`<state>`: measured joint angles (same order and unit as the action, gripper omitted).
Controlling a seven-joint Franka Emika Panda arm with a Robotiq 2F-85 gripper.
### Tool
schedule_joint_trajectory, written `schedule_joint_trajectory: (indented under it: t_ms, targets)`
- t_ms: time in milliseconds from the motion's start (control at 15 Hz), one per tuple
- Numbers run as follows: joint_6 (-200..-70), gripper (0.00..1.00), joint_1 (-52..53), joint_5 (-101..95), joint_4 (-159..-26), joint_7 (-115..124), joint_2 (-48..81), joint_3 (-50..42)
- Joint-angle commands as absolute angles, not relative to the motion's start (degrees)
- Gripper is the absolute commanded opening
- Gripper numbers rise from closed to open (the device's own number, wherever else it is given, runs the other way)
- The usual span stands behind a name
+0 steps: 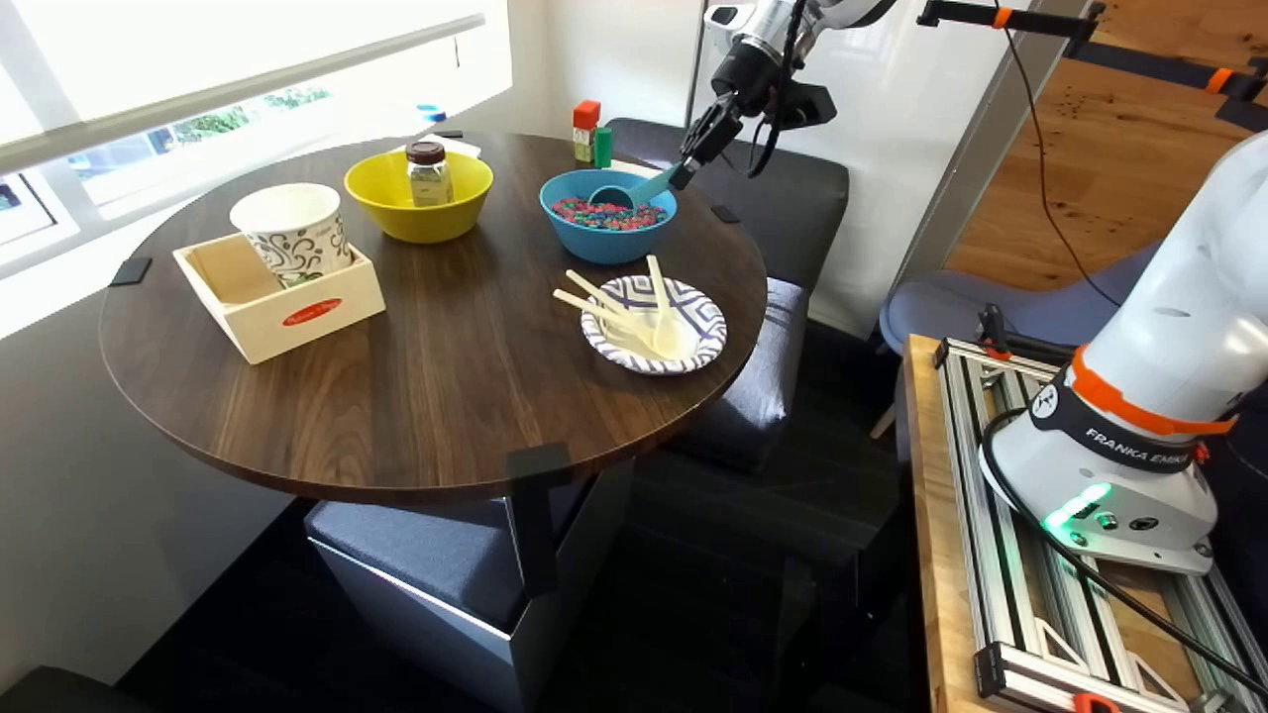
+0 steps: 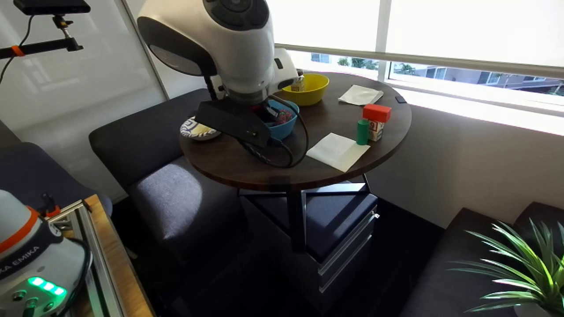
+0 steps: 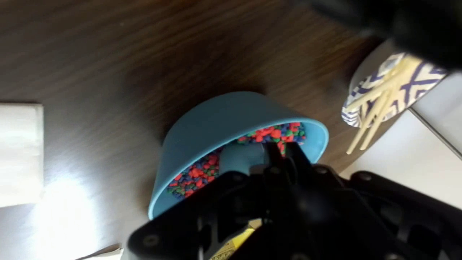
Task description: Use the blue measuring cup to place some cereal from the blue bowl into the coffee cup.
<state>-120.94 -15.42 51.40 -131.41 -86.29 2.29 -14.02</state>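
Observation:
The blue measuring cup (image 1: 644, 190) is inside the blue bowl (image 1: 604, 244), its scoop down at the cereal (image 1: 580, 210) and its handle slanting up over the rim. My gripper (image 1: 682, 176) is shut on the handle's end, above the bowl's edge. In the wrist view the gripper (image 3: 283, 146) covers the handle, and the cup (image 3: 240, 156) lies among red, blue and green cereal (image 3: 202, 171) in the bowl (image 3: 216, 119). I cannot tell how full the cup is. The white coffee cup (image 1: 292, 238) with dark swirls stands in the wooden tray, and is hidden in an exterior view.
The wooden tray (image 1: 297, 332) is at the table's far side from the arm. A yellow bowl (image 1: 421, 223) holding a jar (image 1: 429, 178) stands between. A patterned plate (image 1: 705, 322) with chopsticks is beside the blue bowl. A red-topped box (image 2: 376, 115), green cylinder (image 2: 362, 132) and napkin (image 2: 337, 152) are nearby.

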Motion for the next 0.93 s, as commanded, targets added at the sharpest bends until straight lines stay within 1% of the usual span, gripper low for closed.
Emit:
schedule_joint_trajectory:
  t_ms: [0,467,867]
  targets:
    - [-108.0,0.02,-17.1,50.1,-126.4,-80.5,5.8,-15.6]
    - [-89.8,0.02,-20.3,52.1,-118.4,-68.3,14.0,-16.8]
    - [-79.7,0.02,-24.8,59.9,-111.9,-61.6,21.5,-16.9]
